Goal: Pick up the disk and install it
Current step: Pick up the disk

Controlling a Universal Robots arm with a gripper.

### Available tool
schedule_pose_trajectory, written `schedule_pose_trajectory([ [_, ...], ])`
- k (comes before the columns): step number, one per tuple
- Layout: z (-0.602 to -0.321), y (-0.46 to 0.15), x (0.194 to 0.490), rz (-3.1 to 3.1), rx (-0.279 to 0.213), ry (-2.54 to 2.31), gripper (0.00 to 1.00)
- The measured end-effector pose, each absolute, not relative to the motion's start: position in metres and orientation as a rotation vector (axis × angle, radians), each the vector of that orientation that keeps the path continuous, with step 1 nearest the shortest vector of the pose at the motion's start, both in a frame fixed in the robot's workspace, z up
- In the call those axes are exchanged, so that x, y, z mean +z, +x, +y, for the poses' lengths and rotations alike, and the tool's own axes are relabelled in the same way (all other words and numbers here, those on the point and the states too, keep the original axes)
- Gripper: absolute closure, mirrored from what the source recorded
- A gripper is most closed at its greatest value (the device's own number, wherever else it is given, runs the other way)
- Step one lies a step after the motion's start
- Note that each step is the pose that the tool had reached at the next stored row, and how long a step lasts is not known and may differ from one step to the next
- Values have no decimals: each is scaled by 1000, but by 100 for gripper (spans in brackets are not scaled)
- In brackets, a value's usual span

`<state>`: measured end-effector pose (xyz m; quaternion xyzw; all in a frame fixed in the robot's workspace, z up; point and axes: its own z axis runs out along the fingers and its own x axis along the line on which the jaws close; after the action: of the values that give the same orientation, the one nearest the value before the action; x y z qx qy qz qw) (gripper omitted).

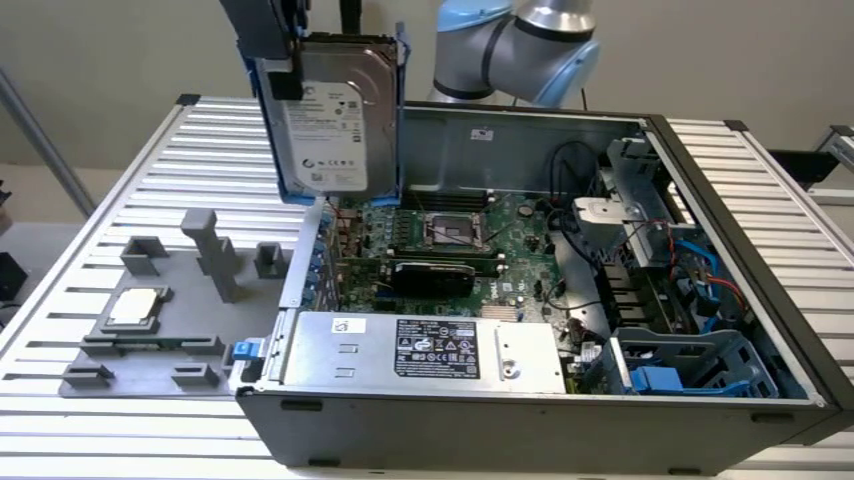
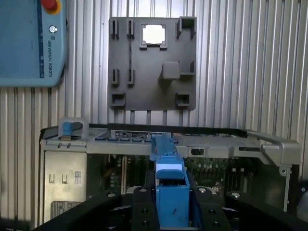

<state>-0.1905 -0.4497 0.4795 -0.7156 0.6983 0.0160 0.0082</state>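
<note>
Worktop (image 1: pixel 120 430): ribbed metal slats, seen in the exterior view under everything else.

Case (image 1: pixel 534 430): an open computer tower, laid on its side at the middle of the worktop, interior facing up. The arm (image 1: pixel 534 45) is seen behind it, at 12 o'clock in the exterior view.

Inside the case, a board (image 1: pixel 454 240) is noted at the centre. A silver power unit (image 1: pixel 427 350) with a white label lies at 6 o'clock from the board, against the near wall. A grey-blue bay (image 1: pixel 694 360) is seen at 4 o'clock from the board.

A grey plate (image 1: pixel 174 300) with raised blocks lies on the worktop at 9 o'clock from the case, just beside it. A chip (image 1: pixel 138 305) sits in a holder on the plate.

The disk (image 1: pixel 334 120) is held upright in the air, label towards the exterior camera, blue frame along its edges. It is placed at 11 o'clock from the board, over the case's far corner on the exterior view's left. Its lower edge is clear of the worktop.

The pincer (image 1: pixel 283 45) is clenched on the disk at its upper edge. In the wrist view the pincer (image 2: pixel 172 207) is seen with black fingers (image 2: pixel 142 207) pressed to either side of the disk's (image 2: pixel 166 154) frame.

A blue pendant (image 2: pixel 29 43) is noted on the slats in the wrist view, well apart from the plate.
</note>
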Motion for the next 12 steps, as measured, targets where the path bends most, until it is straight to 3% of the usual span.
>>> schedule_pose_trajectory([
  [12,-466,-137,480,2182,55,-2236,100],
])
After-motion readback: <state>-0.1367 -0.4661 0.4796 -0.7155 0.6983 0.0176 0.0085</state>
